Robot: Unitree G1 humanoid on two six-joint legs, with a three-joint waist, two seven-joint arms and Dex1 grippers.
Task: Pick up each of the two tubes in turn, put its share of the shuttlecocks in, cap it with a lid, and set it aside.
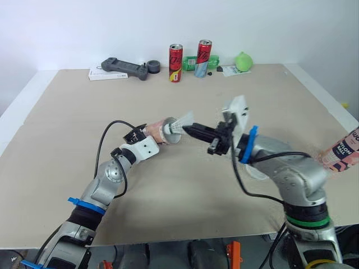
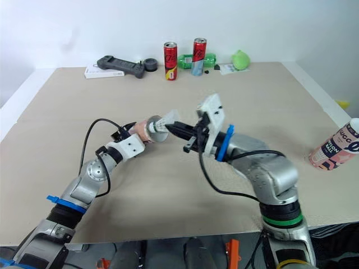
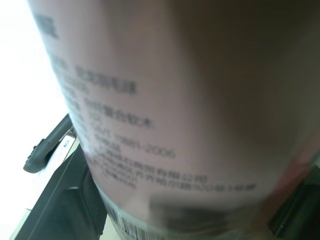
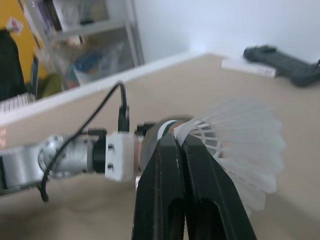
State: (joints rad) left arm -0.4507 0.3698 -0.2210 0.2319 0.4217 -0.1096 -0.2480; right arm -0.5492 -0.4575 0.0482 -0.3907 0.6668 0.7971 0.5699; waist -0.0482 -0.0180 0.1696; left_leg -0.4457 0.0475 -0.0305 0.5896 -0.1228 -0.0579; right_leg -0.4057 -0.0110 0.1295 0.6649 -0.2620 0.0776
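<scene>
While left gripper (image 1: 148,133) clamps tube (image 1: 166,130), right gripper (image 4: 179,144) pinches shuttlecock (image 4: 240,135) at its mouth | filling underway, uncapped | other tube (image 2: 335,147), well right of tube, already capped

Pretty plain setup, just a big tan desk (image 1: 67,112) with white edges in front of a bare white wall (image 1: 67,28), evenly lit, plus a cluttered metal shelf (image 4: 100,35) beyond the desk's edge.

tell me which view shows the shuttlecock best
The right wrist view: the shuttlecock is large there, its white skirt fanned out, pinched by the right gripper at the tube mouth. Both eye views show it small. The left wrist view faces the tube's printed wall.
</scene>
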